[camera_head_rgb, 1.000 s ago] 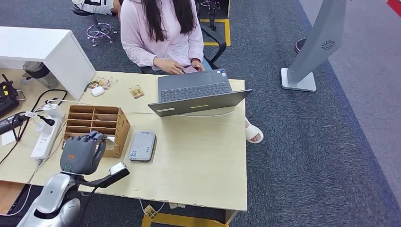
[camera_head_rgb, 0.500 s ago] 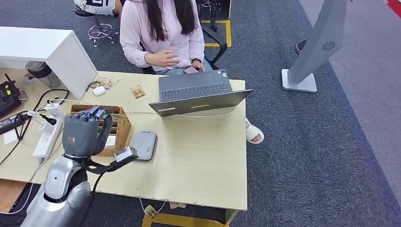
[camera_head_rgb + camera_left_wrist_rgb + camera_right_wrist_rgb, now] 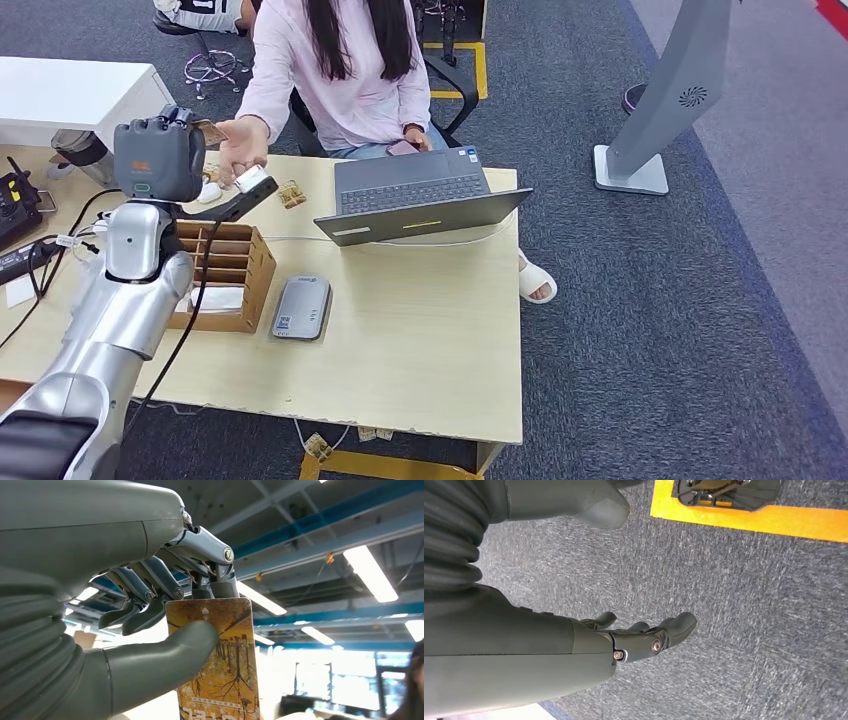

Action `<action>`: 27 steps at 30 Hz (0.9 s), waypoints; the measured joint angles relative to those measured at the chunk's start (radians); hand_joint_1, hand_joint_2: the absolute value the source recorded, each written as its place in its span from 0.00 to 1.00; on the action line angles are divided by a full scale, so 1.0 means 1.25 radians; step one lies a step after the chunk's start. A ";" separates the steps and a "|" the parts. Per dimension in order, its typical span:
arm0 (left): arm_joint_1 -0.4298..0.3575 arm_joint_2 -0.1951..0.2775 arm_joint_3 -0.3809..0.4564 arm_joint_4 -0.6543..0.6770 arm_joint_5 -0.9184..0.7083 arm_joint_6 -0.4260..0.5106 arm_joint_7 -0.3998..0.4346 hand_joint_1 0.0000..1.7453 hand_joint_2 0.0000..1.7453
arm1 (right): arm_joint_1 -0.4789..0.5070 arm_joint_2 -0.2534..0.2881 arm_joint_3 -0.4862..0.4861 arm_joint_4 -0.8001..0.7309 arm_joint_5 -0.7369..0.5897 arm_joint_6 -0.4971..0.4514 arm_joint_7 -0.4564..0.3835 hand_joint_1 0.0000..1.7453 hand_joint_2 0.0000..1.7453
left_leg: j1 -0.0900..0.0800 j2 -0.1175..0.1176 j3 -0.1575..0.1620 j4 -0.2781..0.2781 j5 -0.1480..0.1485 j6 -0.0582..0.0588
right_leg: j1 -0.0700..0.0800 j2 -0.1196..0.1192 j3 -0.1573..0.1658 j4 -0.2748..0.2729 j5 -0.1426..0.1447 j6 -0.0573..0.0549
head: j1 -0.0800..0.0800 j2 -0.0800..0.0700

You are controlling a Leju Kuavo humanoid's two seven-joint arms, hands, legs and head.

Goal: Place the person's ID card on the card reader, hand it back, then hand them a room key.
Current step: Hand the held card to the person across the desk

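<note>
Left hand (image 3: 160,158) raised, pinching room key (image 3: 217,660) between thumb and fingers, just short of person's open palm (image 3: 240,148). Thin, stiff, light, probably slick; best taken by free lower edge. Below the hand, wooden organiser (image 3: 222,270) holding pale cards. Right hand (image 3: 639,637) hanging loose, holding nothing.

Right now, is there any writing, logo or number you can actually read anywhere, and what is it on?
Nothing here reads clearly.
Room key card pinched in the left hand: lettering along its cut-off edge, too partial to read.
Back of the left hand: an orange mark, too small.
Card reader: a small label, blurred.
Laptop: small stickers, unreadable.
Grey stand: a round swirl emblem, no words.
</note>
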 joint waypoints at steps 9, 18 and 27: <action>-0.080 -0.001 0.000 0.197 -0.002 0.023 0.012 0.00 1.00 | -0.004 0.000 0.017 0.006 0.001 0.002 0.003 0.00 1.00 | 0.000 0.000 0.000 0.000 0.000 0.000 | 0.000 0.000 0.000 0.000 0.000 0.000 | 0.000 0.000; -0.016 -0.013 0.007 0.176 0.208 0.008 -0.129 0.00 1.00 | 0.000 0.000 0.019 0.009 -0.024 -0.002 -0.004 0.00 1.00 | 0.000 0.000 0.000 0.000 0.000 0.000 | 0.000 0.001 0.000 0.000 0.000 0.000 | 0.000 0.000; 0.325 -0.030 0.082 -0.232 0.668 -0.083 -0.341 0.00 1.00 | 0.024 0.000 0.014 0.009 -0.071 -0.015 -0.031 0.00 1.00 | 0.000 0.006 -0.001 0.000 -0.004 0.000 | 0.000 0.005 -0.002 0.000 -0.002 0.000 | 0.000 0.000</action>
